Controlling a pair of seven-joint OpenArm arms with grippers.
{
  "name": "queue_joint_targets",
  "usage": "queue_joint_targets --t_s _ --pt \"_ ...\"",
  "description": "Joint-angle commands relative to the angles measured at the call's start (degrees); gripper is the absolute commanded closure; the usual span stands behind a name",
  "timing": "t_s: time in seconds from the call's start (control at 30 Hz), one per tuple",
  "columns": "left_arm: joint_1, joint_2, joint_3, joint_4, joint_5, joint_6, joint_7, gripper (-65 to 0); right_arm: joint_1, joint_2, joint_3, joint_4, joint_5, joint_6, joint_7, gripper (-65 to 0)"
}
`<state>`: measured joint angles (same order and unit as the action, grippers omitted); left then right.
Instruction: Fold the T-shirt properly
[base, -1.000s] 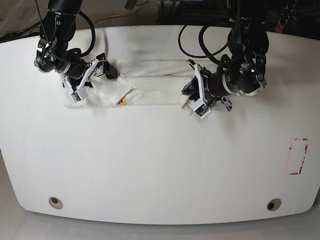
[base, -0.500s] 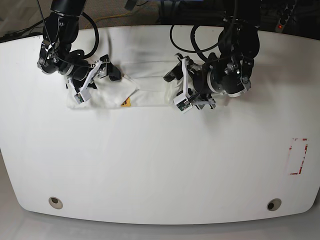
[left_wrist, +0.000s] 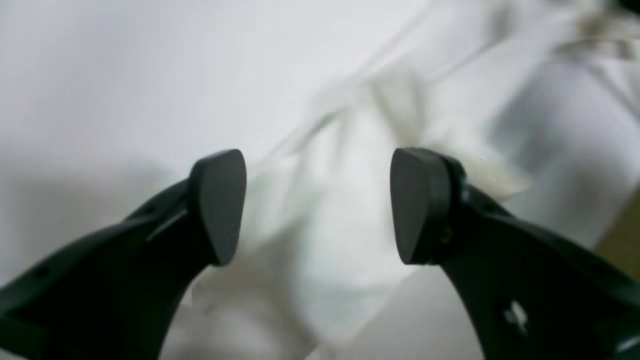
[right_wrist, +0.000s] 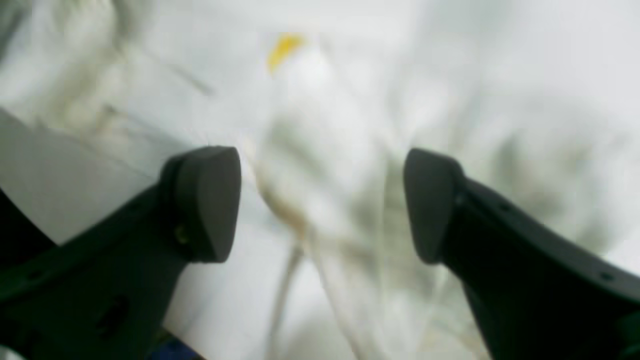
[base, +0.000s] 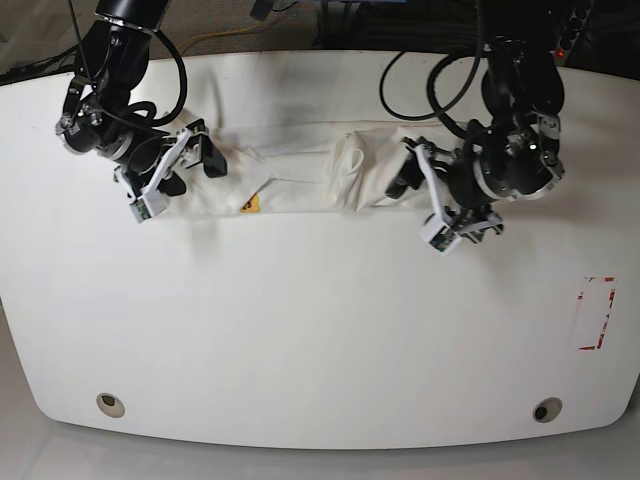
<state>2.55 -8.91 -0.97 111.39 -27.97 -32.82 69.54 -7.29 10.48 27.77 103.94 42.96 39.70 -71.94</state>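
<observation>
Since the shirt (base: 300, 170) lies as a limp, light folded strip at the surface's (base: 320, 330) far edge, I'd pinch doubled hems at its ends; left fingers (left_wrist: 220, 205) and right fingers (right_wrist: 205, 200) are spread, empty.

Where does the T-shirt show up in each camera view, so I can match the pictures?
Base: the T-shirt lies as a folded white band across the far part of the table, between the two arms.
Left wrist: blurred white cloth fills the view beyond the open left hand.
Right wrist: blurred white cloth beyond the open right hand.
Shared landmark: the yellow print mark, also in the right wrist view.
</observation>
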Motion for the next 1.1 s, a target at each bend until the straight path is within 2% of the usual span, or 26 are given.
queue_joint_targets --t_s 0.0,0.13,0.2,0.27,0.33,0.4,0.47,0.53,0.67,0.8,1.0,1.07 --pt "1.28 -2.13 -0.92 1.0 -2.23 -0.28 -1.27 -42.1 2.94 0.9 5.15 1.42 1.83 0.3 -2.39 -49.3" --pt "3.12 -4.59 -3.12 0.56 -1.97 -0.28 -1.63 -42.1 5.31 0.99 13.15 0.89 1.48 0.3 -3.97 -49.5" --pt "4.62 -5.29 -3.2 0.56 -1.88 -0.28 -3.65 -42.1 6.01 1.61 15.53 -2.18 1.92 0.3 -4.06 -49.5" --pt "6.11 -5.73 -3.12 0.56 -1.79 -0.28 -6.2 -42.1 6.54 3.63 16.41 -4.91 2.53 0.3 -4.5 -49.5" --pt "7.34 -5.73 -3.12 0.47 -1.79 -0.28 -8.13 -42.1 6.37 5.12 16.23 -6.05 5.17 0.3 -4.85 -49.5" --pt "7.78 -5.73 -3.29 0.47 -1.79 -0.28 -8.48 -41.9 4.78 5.3 15.7 -4.73 8.51 0.3 -4.94 -49.5" --pt "8.13 -5.73 -3.47 0.47 -1.79 -0.28 -8.57 -41.9 3.47 5.3 12.89 -2.45 11.15 0.3 -5.29 -49.5" --pt "8.22 -5.73 -4.61 0.47 -1.79 -0.28 -8.57 -41.7 2.94 5.04 7.26 0.28 12.73 0.3 -6.34 -49.5" --pt "8.31 -5.73 -8.48 0.39 -1.7 -0.28 -8.57 -36.4 2.23 0.38 -0.3 5.29 12.47 0.3 -6.78 -49.1" --pt "7.96 -6.26 -13.14 -0.23 0.49 -0.28 -8.57 -30.7 3.82 -3.93 -6.45 4.67 11.59 0.3 -6.78 -49.0" --pt "7.78 -6.26 -20.79 -0.32 8.05 -0.28 -8.57 -15.0 8.92 -10.35 -16.82 2.13 3.5 0.3 -6.61 -48.8" --pt "7.78 -6.26 -22.46 -0.32 9.37 -0.28 -8.57 -13.1 10.5 -12.72 -19.02 1.69 0.95 0.3 -6.61 -48.8"
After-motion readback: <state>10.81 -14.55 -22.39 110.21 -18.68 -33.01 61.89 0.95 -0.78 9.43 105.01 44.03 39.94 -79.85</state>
